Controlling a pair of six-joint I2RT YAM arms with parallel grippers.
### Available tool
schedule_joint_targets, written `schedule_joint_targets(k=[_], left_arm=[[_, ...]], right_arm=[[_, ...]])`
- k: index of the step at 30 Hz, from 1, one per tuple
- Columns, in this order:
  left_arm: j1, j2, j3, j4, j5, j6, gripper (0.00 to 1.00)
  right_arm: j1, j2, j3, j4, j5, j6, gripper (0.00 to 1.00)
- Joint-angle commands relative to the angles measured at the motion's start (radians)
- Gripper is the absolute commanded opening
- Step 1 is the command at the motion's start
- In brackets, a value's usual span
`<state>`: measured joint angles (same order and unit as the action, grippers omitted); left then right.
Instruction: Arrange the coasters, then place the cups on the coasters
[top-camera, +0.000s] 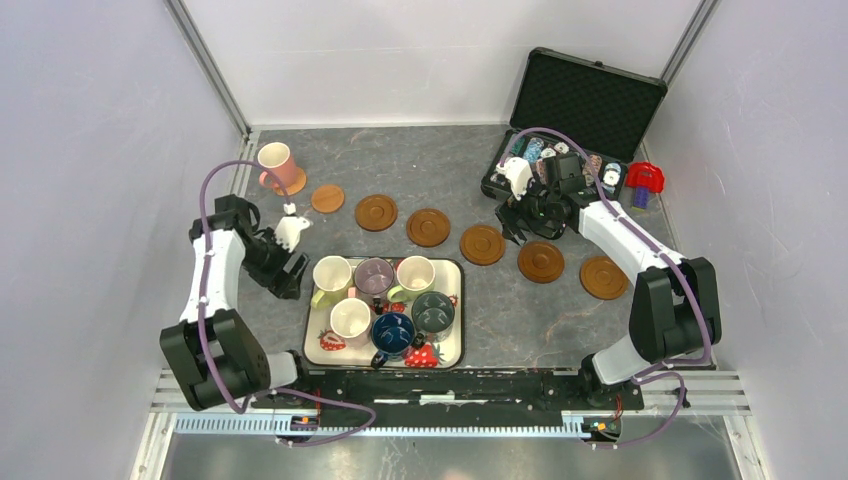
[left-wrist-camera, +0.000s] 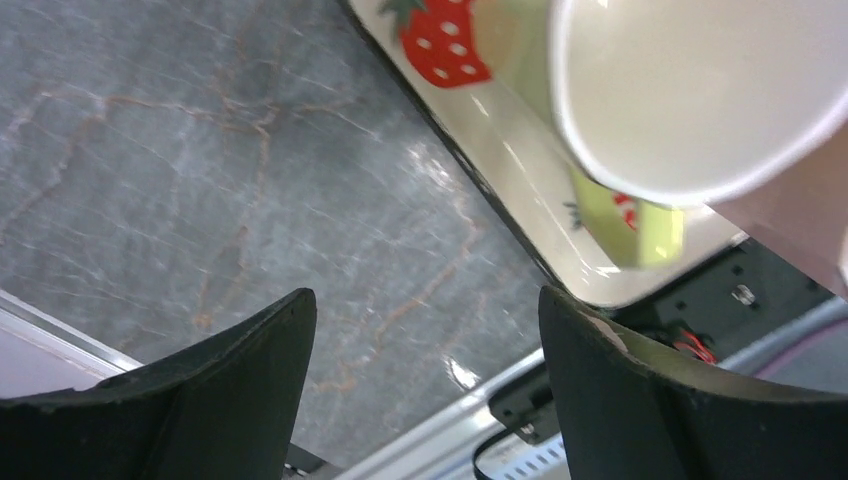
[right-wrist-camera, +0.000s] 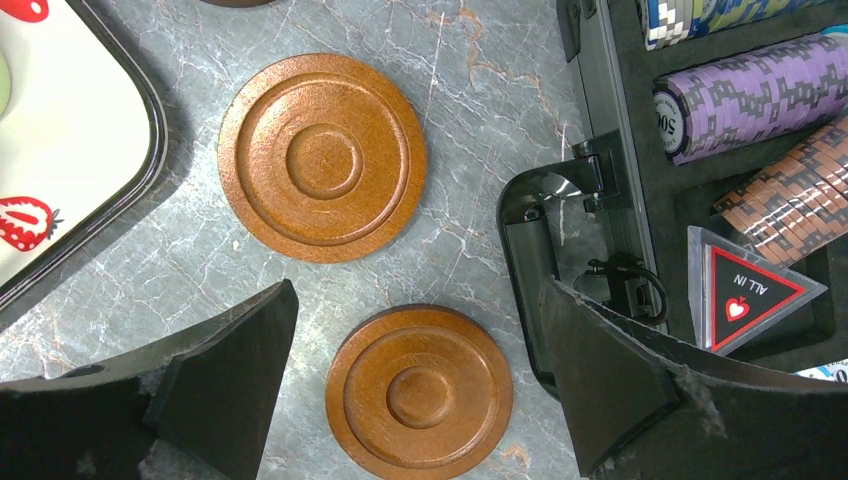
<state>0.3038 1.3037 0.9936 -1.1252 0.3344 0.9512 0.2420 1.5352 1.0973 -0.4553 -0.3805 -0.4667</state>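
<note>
Several brown coasters (top-camera: 428, 227) lie in an arc from far left to right. One pink cup (top-camera: 275, 160) stands on the leftmost coaster (top-camera: 292, 184). Several more cups sit in the strawberry tray (top-camera: 449, 350), among them a cream cup (top-camera: 331, 275) and a dark blue cup (top-camera: 393, 332). My left gripper (top-camera: 290, 270) hangs open just left of the tray. In the left wrist view my left gripper (left-wrist-camera: 428, 330) has bare table between its fingers, with the cream cup (left-wrist-camera: 690, 90) up right. My right gripper (top-camera: 518, 226) is open above two coasters (right-wrist-camera: 322, 158) (right-wrist-camera: 419, 392), touching neither.
An open black poker-chip case (top-camera: 590, 100) stands at the back right, its wall (right-wrist-camera: 530, 250) close to my right finger. A red and purple object (top-camera: 644, 180) lies beside it. The tray's corner (right-wrist-camera: 90, 215) shows left in the right wrist view. The table's front rail (left-wrist-camera: 420, 440) is below.
</note>
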Motion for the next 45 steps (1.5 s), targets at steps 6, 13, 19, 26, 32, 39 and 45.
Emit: schedule_joint_targets(k=[6, 13, 19, 26, 32, 39, 45], left_arm=[[-0.021, -0.138, -0.021, -0.269, 0.084, 0.051, 0.9], [-0.143, -0.181, -0.088, -0.09, 0.029, -0.159, 0.9], [-0.227, -0.205, -0.154, 0.094, -0.037, -0.341, 0.88], [-0.23, -0.181, -0.181, 0.225, -0.121, -0.412, 0.69], [-0.231, -0.174, -0.206, 0.207, -0.015, -0.348, 0.6], [-0.23, -0.173, -0.243, 0.266, 0.061, -0.278, 0.57], [-0.23, -0.14, -0.251, 0.33, 0.058, -0.311, 0.47]], right_arm=[[0.004, -0.017, -0.01, 0.016, -0.019, 0.011, 0.98], [0.006, -0.005, 0.0, 0.015, -0.027, 0.017, 0.98], [0.004, -0.017, -0.003, 0.015, -0.02, 0.013, 0.98], [0.005, -0.024, -0.009, 0.015, -0.018, 0.01, 0.98], [0.005, -0.025, -0.012, 0.018, -0.014, 0.007, 0.98], [0.004, -0.024, -0.012, 0.017, -0.012, 0.007, 0.98], [0.005, -0.016, -0.003, 0.015, -0.011, 0.007, 0.98]])
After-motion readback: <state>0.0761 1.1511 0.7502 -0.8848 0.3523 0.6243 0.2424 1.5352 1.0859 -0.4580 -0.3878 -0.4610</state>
